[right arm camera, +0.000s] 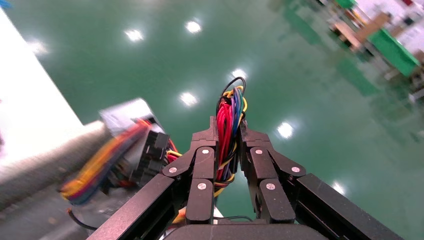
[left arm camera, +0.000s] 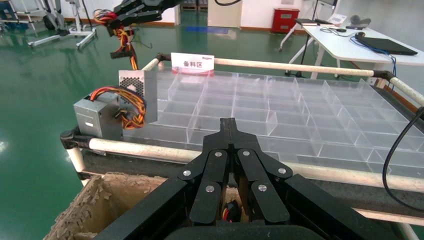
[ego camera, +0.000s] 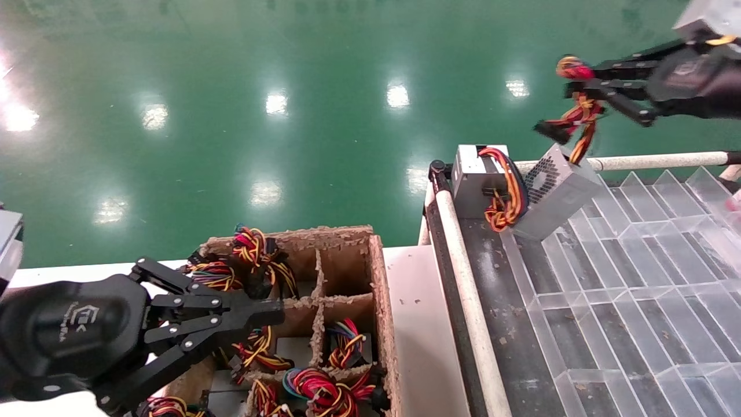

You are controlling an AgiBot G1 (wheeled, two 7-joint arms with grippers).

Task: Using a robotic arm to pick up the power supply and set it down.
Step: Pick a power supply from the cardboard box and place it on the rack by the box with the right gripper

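Note:
The power supply (ego camera: 558,194) is a plain grey metal box, tilted with its perforated end up and its lower end in the corner of the clear compartment tray (ego camera: 637,278). Its tail of red, yellow and black wires (ego camera: 582,113) rises to my right gripper (ego camera: 576,81), which is shut on the bundle high above the tray's far rail. In the right wrist view the wires (right arm camera: 227,115) run between the right gripper's (right arm camera: 229,131) fingers. The left wrist view shows the power supply (left arm camera: 140,95) standing by the tray's corner. My left gripper (ego camera: 272,315) is shut and holds nothing, over the cardboard box.
A second grey box (ego camera: 477,179) with a coiled orange-yellow wire loop sits beside the power supply at the tray's corner. A cardboard box (ego camera: 347,272) with dividers holds several wire bundles. A white padded rail (ego camera: 463,289) edges the tray. Green floor lies beyond.

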